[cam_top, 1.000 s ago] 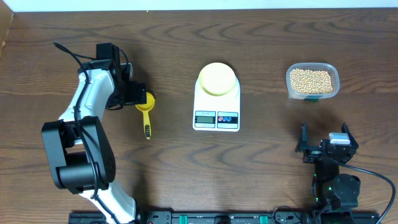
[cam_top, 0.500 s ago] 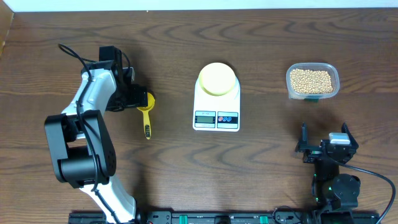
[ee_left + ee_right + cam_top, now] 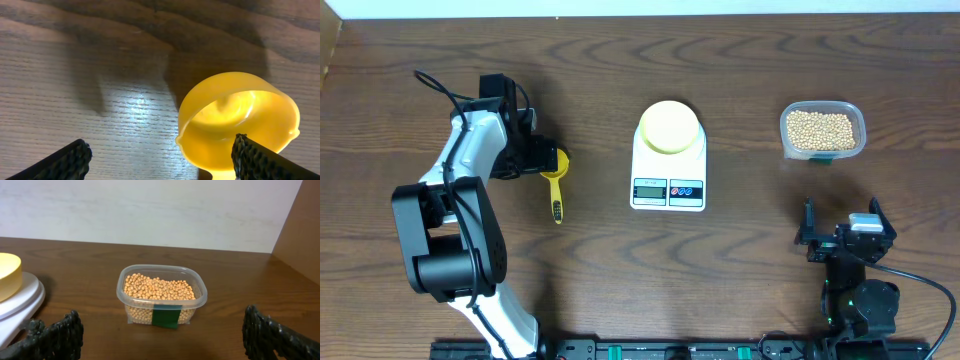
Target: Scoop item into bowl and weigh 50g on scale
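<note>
At 9 o'clock on the bench [image 3: 620, 280], the left tool [image 3: 542, 157] hung wide open at the cup of the yellow scoop [image 3: 555, 172], where a square, centred closure was advisable; the beans [image 3: 820, 128] lay in the tub [image 3: 861, 128] at 2 o'clock.

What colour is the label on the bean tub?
The label is dark green; right wrist view.

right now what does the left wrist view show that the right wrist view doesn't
Only the left wrist view: the yellow scoop, its cup empty, close in front of the open left gripper. Only the right wrist view: the clear tub of beans, and the edge of the bowl on the scale, ahead of the open right gripper. Both: the dark wooden table and open jaws at the bottom corners.
</note>
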{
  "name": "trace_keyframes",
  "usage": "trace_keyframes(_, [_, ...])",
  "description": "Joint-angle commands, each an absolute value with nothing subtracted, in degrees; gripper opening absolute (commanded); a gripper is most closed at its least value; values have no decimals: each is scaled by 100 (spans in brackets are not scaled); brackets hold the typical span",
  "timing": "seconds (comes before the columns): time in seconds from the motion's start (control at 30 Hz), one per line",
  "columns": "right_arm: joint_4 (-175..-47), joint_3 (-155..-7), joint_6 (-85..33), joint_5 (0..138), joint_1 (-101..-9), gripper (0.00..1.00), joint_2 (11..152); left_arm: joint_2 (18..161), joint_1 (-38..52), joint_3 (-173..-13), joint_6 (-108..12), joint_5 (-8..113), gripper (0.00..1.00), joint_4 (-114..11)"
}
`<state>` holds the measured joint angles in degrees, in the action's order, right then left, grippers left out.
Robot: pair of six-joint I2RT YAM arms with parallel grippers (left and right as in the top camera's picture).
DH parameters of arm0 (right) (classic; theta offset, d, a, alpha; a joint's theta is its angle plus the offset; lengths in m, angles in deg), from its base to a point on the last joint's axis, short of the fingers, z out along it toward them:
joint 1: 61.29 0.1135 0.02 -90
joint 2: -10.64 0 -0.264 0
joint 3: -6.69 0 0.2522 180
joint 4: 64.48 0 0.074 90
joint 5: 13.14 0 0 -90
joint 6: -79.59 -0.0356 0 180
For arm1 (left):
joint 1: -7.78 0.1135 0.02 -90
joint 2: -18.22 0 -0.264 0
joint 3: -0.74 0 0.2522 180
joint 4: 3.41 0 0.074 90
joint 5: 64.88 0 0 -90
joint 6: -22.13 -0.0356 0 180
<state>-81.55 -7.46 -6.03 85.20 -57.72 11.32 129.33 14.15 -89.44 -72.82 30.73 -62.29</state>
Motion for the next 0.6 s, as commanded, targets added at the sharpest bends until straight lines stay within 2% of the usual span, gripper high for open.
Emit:
trace_keyframes(0.0, [-8182,-739,-671,8527,-5756,99,1091,12992,1446,-8898,-7326,2996,92,-6242])
trace_keyframes(0.57, [-8182,-739,-671,8527,-5756,99,1091,13138,1446,-8896,-7324,2998,92,-6269])
